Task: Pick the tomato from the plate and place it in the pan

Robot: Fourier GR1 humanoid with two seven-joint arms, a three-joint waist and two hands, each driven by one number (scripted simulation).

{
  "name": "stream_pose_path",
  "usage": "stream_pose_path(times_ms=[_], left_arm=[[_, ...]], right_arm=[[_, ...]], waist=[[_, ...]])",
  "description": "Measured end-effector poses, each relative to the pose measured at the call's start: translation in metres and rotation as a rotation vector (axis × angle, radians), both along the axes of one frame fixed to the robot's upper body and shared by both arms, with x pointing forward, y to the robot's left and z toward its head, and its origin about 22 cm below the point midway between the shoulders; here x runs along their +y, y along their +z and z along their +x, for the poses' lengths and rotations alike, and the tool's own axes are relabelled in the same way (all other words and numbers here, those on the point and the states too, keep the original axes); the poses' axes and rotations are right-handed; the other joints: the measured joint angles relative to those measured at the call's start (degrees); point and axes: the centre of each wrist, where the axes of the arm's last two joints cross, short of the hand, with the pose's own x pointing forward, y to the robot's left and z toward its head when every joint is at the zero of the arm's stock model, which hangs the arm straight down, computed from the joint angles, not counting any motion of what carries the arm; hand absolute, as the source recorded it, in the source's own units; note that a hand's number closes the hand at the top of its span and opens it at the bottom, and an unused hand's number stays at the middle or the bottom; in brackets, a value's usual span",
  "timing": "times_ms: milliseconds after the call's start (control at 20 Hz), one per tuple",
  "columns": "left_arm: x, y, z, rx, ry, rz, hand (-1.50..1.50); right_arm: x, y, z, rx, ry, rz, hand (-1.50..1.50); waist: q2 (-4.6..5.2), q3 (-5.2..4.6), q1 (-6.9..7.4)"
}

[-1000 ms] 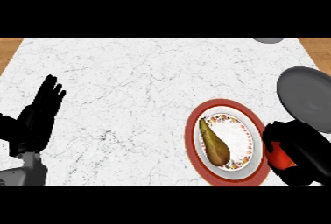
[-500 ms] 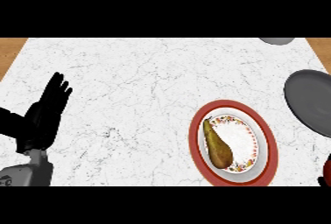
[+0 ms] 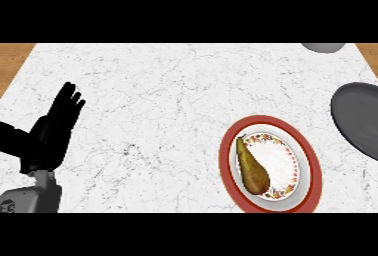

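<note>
A brownish-green pear (image 3: 252, 170) lies on a white plate (image 3: 284, 162) with a patterned floral border and a wide red rim, stem end pointing away from the robot, its fatter end nearest the lower edge of the view. The fruit rests along the plate's left half, touching it. No tomato shows on the plate; the pear is the only thing it holds.

Off to the right of the plate, near but apart from it, sits a dark grey pan (image 3: 360, 117), cut by the view's right edge, with nothing in it that can be seen. At the far right corner of the white marble counter (image 3: 170, 90), a pale grey rounded object (image 3: 323, 47) is only partly in view and cannot be identified.

The left hand (image 3: 55, 130) stands well apart from the plate, at the counter's left side, fingers straight and pointing up, holding nothing; the pear lies far to the right of those fingers. The grey forearm (image 3: 29, 197) shows below it. The right hand does not show.
</note>
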Motion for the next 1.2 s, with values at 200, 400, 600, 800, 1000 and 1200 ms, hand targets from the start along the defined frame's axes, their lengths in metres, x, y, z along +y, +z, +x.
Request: stream_pose_path(times_ms=[200, 400, 600, 800, 1000, 1200], left_arm=[[-0.004, 0.000, 0.002, 0.000, -0.007, -0.008, 0.00], [-0.009, 0.001, 0.002, -0.005, -0.019, -0.009, 0.00], [-0.008, 0.006, 0.008, -0.008, -0.027, -0.002, 0.00], [-0.011, 0.005, 0.008, -0.007, -0.028, -0.007, 0.00], [-0.016, 0.006, 0.015, -0.008, -0.035, -0.008, 0.00], [-0.016, 0.007, 0.017, -0.017, -0.036, -0.004, 0.00]], right_arm=[[-0.040, -0.001, 0.024, -0.015, -0.036, 0.048, 1.50], [-0.078, -0.003, 0.052, -0.030, -0.074, 0.093, 1.50], [-0.110, -0.026, 0.075, -0.021, -0.078, 0.118, 1.50], [-0.127, -0.047, 0.098, -0.005, -0.045, 0.133, 1.50], [-0.135, -0.076, 0.116, 0.026, -0.010, 0.147, 1.50], [-0.131, -0.109, 0.131, 0.055, -0.010, 0.125, 1.50]], waist=[[0.10, 0.03, 0.28], [0.21, 0.04, 0.76], [0.39, 0.09, 1.09], [0.39, 0.09, 1.22], [0.58, 0.13, 1.59], [0.69, 0.14, 1.92]])
